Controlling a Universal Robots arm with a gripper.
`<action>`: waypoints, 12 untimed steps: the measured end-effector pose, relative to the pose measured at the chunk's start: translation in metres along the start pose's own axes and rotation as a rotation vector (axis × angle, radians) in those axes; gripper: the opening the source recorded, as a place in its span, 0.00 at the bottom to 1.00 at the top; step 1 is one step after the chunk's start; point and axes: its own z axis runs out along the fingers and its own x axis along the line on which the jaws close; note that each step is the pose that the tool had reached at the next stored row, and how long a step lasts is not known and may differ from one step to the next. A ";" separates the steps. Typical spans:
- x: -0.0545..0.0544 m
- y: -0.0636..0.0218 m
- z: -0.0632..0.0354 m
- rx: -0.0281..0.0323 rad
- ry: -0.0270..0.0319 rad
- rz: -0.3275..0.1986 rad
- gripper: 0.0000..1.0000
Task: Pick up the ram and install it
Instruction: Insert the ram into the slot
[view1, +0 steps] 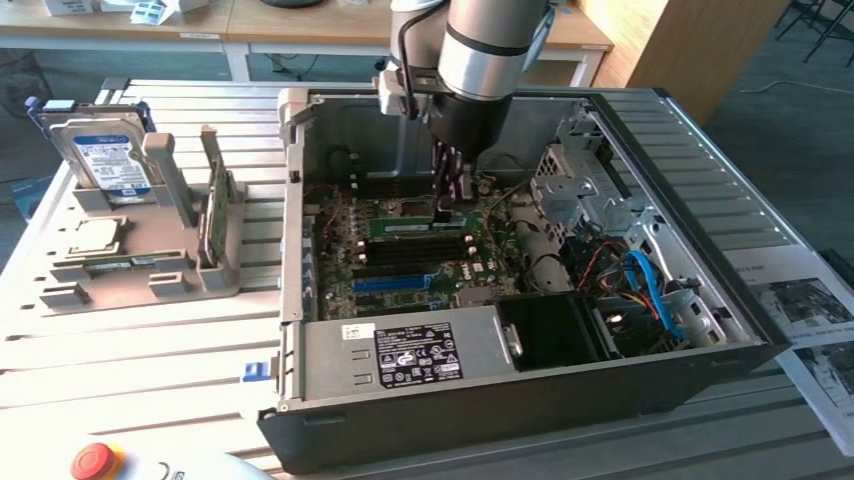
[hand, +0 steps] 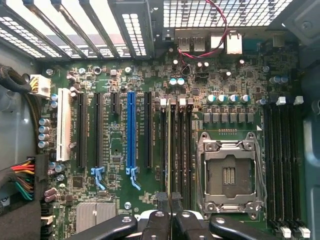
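My gripper (view1: 446, 208) reaches down into the open computer case (view1: 747, 300), just above the motherboard (view1: 400, 270). The ram (view1: 416, 225) is a narrow green stick held upright above a memory slot beside the black slots. From the wrist it appears edge-on as a thin strip (hand: 169, 150) running above one slot of the slot bank, between white end clips. The two black fingertips (hand: 162, 199) straddle its near end and are closed against it. The stick is not yet seated in the slot.
The CPU socket (hand: 227, 172) lies beside the slot bank, with a second memory bank (hand: 282, 165) beyond it. A grey fixture (view1: 127, 270) at the exterior view's left holds a silver hard drive (view1: 110, 160) and a green expansion card (view1: 214, 210). Blue cables (view1: 647, 285) and a power supply (view1: 414, 355) fill the case.
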 end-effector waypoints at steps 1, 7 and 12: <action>0.000 0.0000 0.0012 -0.0001 0.0000 0.000 0.12; 0.000 -0.0006 0.0108 -0.0002 0.0002 0.000 0.12; -0.001 -0.0011 0.0186 -0.0001 0.0001 0.000 0.12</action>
